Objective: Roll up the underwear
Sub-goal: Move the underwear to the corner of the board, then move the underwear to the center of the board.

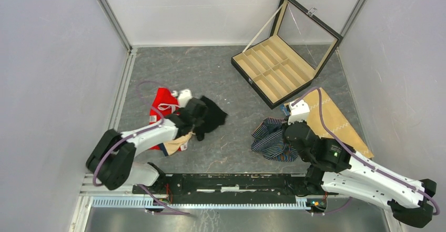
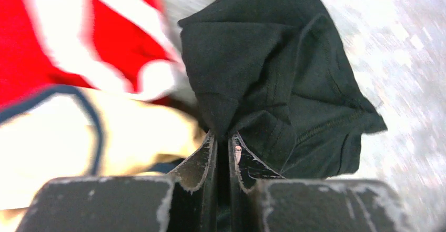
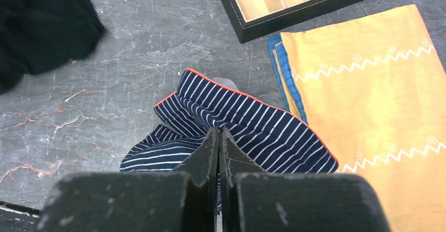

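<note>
The plain black underwear (image 1: 213, 117) is being carried, crumpled, at centre left. My left gripper (image 1: 197, 120) is shut on its near edge. In the left wrist view the black underwear (image 2: 273, 69) bunches into a fold pinched between the fingers of that gripper (image 2: 223, 137). The navy underwear with thin pale stripes (image 1: 271, 137) hangs bunched at centre right. My right gripper (image 1: 286, 134) holds its right side. In the right wrist view the striped underwear (image 3: 252, 121) gathers toward the tips of the right gripper (image 3: 218, 132), whose jaws are pressed together on it.
A red and white garment (image 1: 164, 103) and a cream one (image 1: 176, 145) lie under the left arm. An open black box (image 1: 251, 83) with tan compartments stands at the back right. A flat tan cloth with white zigzag stitching (image 1: 336, 119) lies right of the striped underwear.
</note>
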`<state>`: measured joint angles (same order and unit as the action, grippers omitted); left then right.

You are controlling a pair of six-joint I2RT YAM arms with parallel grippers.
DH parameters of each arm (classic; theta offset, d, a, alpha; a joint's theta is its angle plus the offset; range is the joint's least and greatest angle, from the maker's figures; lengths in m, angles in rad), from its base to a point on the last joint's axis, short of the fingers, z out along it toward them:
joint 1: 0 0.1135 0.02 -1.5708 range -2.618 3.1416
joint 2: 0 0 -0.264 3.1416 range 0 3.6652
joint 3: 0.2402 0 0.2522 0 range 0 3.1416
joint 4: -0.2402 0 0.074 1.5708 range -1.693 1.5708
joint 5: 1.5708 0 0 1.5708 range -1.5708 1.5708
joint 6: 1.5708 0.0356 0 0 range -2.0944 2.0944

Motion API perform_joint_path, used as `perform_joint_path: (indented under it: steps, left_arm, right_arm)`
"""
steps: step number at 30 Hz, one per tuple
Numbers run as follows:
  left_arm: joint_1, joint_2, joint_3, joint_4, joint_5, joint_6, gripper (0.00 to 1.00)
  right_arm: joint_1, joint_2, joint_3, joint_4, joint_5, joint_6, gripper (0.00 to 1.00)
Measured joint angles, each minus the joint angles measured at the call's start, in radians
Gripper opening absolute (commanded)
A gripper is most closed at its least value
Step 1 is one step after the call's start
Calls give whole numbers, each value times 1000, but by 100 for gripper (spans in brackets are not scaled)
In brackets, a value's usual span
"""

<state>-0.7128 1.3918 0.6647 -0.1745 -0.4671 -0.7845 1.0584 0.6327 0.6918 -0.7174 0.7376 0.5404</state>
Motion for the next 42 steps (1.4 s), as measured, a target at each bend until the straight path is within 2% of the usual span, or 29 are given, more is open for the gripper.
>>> perform_joint_path:
  steps: [4,9,11,15,19,22,29,33,34,38,42]
  left_arm:
    - [180,-109,-55,-83,-81,-55,4]
    - [357,-143,-63,-158,-200,-150,8]
    - [450,-143,-62,-172,-226,-175,18]
    - [581,-142,-40,-196,-245,-188,51]
    - [599,-151,12,-166,-175,-159,76]
    - [591,-201,13,-129,-82,-130,85]
    - [526,-379,6,-98,57,-93,97]
    - [499,-460,6,-108,97,-84,98]
    - [494,-480,6,-112,109,-80,98]
    - [490,-539,-1,-127,146,-66,98]
    - [486,-559,-27,-131,209,-46,98]
  right_arm:
    - [0,18,-1,28,-16,-11,0]
    - [0,74,0,73,-63,-34,0]
    - [0,105,5,83,-86,-50,0]
    - [0,146,16,117,-127,-87,0]
    - [0,168,40,184,-194,-140,0]
    - [0,211,89,254,-266,-184,0]
    - [0,345,294,397,-354,-254,0]
    - [0,332,282,477,-349,-250,0]
    - [0,325,258,489,-340,-241,1]
    - [0,296,29,505,-295,-150,29]
    - [0,347,-177,414,-281,-59,50]
